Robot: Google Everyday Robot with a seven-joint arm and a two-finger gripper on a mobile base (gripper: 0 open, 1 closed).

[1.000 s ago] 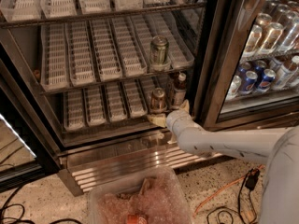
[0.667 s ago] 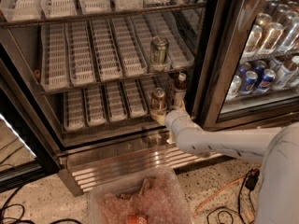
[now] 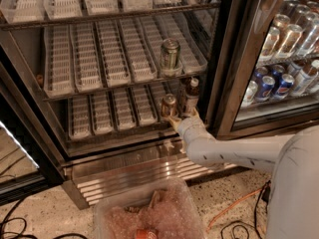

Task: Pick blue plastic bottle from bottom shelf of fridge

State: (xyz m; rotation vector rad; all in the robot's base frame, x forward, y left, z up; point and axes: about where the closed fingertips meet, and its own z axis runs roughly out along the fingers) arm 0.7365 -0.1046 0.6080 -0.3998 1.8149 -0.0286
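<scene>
The blue plastic bottle [image 3: 191, 94], with a white cap and dark contents, stands at the right front of the bottom shelf [image 3: 114, 111] of the fridge [image 3: 227, 59]. A copper-topped can [image 3: 169, 105] stands just left of it. My gripper [image 3: 185, 117] is at the shelf's front edge, right below the bottle. Its fingers are spread, one by the can's base and one to the right of the bottle's base. It is open and holds nothing.
Another can [image 3: 171, 56] stands on the middle shelf above. The neighbouring cooler [image 3: 271, 83] with blue cans is at right. A clear plastic bin [image 3: 149, 213] sits on the floor below the ribbed steel base [image 3: 129, 168]. Cables [image 3: 234, 213] lie on the floor.
My gripper has crept a little forward toward the bottle's base. The bottle and the cans have not moved.
</scene>
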